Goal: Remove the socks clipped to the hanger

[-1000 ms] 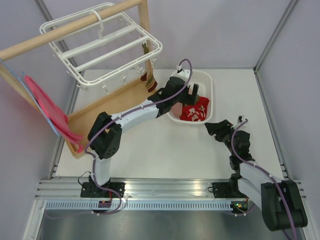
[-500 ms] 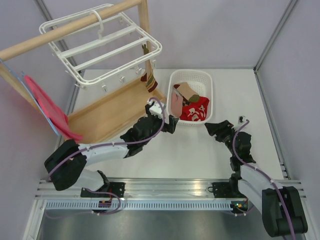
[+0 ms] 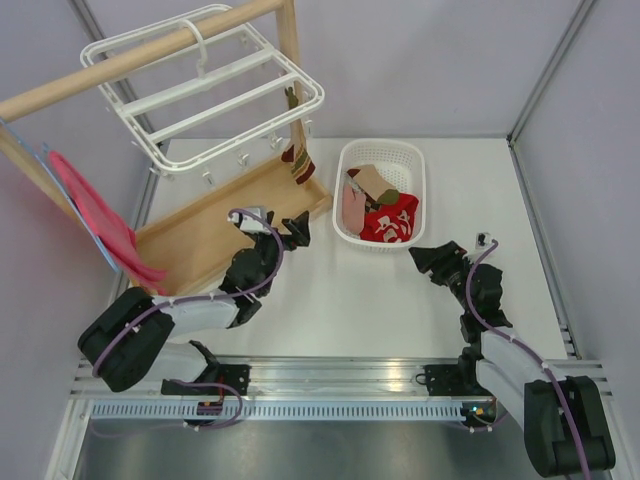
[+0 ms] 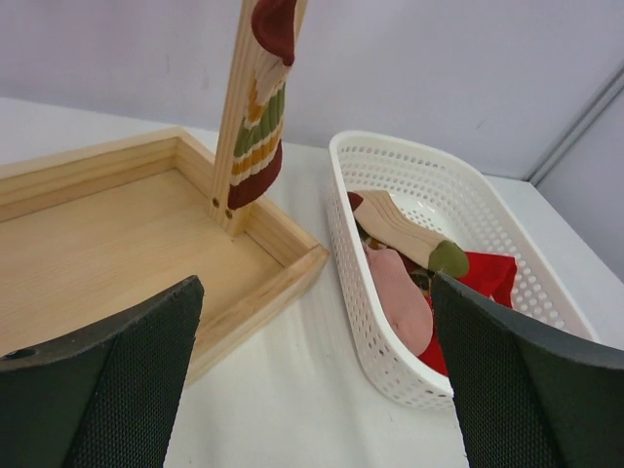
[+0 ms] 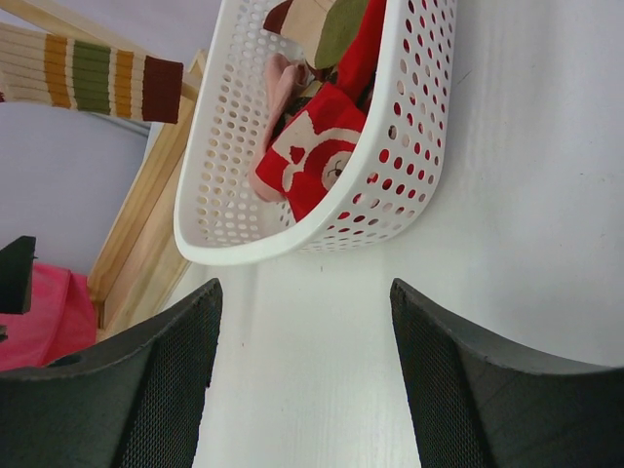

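Note:
The white hanger [image 3: 205,95] hangs from the wooden rack's bar at the back left. One striped brown, cream and green sock [image 3: 297,160] dangles from its right corner beside the wooden post; it also shows in the left wrist view [image 4: 261,117] and in the right wrist view [image 5: 93,73]. Other socks lie in the white basket [image 3: 420,185]: a pink one [image 4: 400,302], red ones [image 5: 317,161] and a cream one. My left gripper [image 3: 277,224] is open and empty, well above the table by the wooden tray's corner. My right gripper [image 3: 432,258] is open and empty, just in front of the basket.
The wooden rack's tray [image 3: 200,235] and upright post [image 3: 292,70] stand at the left. A pink-red piece [image 3: 95,215] leans off the rack's left side. The basket's rim [image 4: 351,244] lies just right of the tray's corner.
My left arm has drawn back from over the basket, leftward and toward the near edge, and now is well above the table by the tray. The right arm has not moved.

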